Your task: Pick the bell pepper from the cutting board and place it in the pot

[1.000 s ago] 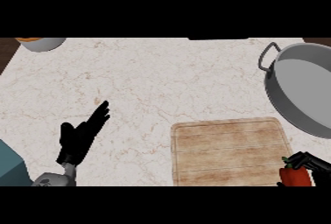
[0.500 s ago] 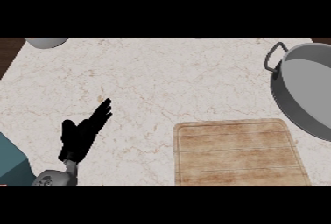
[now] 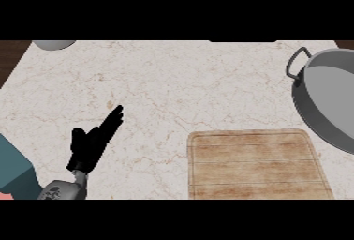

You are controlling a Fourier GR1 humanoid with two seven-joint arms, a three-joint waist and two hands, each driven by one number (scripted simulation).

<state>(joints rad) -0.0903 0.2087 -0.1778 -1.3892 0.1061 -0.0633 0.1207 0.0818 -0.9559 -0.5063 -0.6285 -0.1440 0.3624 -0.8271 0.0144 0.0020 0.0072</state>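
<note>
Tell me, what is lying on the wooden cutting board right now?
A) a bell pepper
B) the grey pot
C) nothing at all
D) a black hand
C: the cutting board shows only bare wood; the pot sits beyond its right corner, and the left hand rests on the counter to its left.

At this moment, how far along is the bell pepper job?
Unclear. The cutting board is bare, so the pepper is off it, yet the visible part of the pot shows no pepper, and none shows anywhere. The left hand rests open over the counter; the right hand is out of view. Placing looks still left.
</note>
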